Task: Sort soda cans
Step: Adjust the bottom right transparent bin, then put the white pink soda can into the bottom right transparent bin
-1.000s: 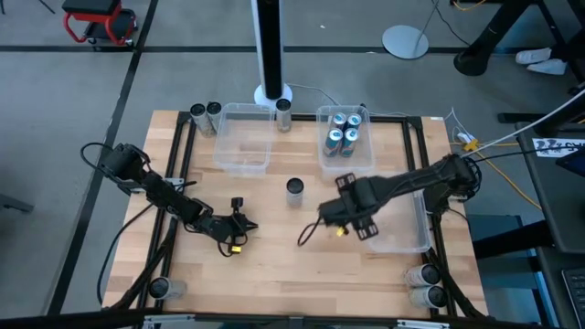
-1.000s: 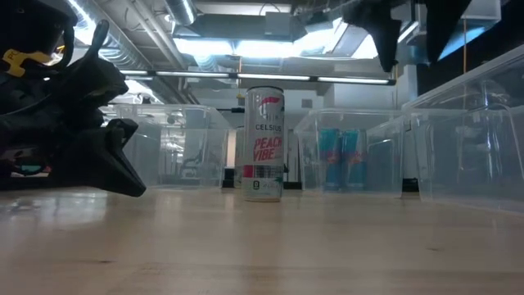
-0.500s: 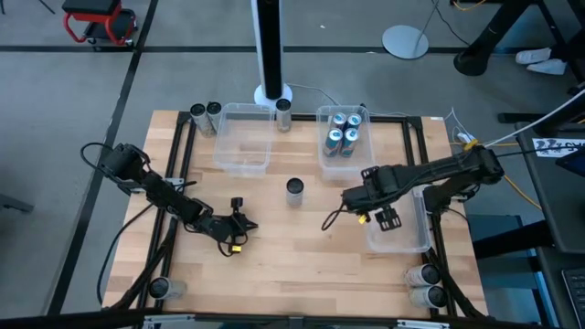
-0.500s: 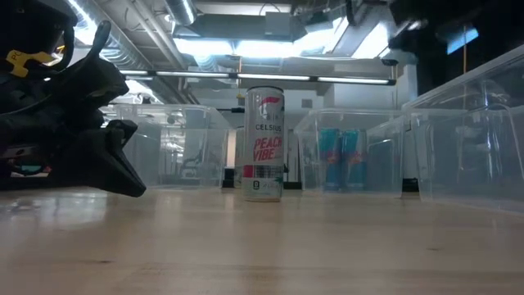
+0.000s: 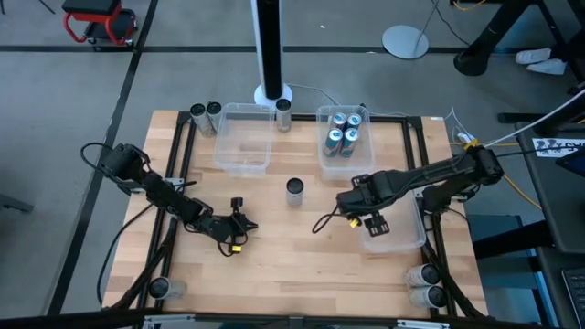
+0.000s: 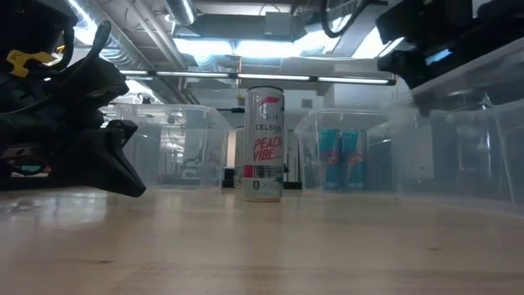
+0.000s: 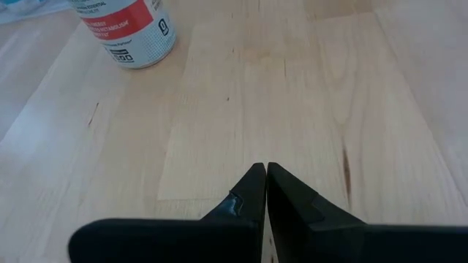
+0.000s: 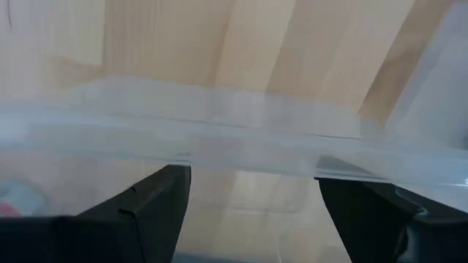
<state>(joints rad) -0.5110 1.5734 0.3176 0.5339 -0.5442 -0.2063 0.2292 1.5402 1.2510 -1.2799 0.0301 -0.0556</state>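
One silver soda can with red lettering stands upright on its base mid-table; no gripper touches it. Several blue-and-silver cans stand in the far clear bin. My right gripper hangs open, pointing down, over the left rim of the clear bin at the right. That rim runs across the right wrist view at the fingertips. My left gripper is shut and empty, low over the wood left of centre. My right gripper stands open at the right bin's left rim, coming from above. I cannot tell whether a finger touches the rim.
An empty clear bin stands at the far left. Dark and silver cans stand along the far edge, at the near right corner and at the near left corner. Bare wood lies between the arms.
My right gripper has gone toward the table's right edge, from the open wood to the right bin's left rim, and has come down toward it, staying open. The left arm and the middle can have kept still.
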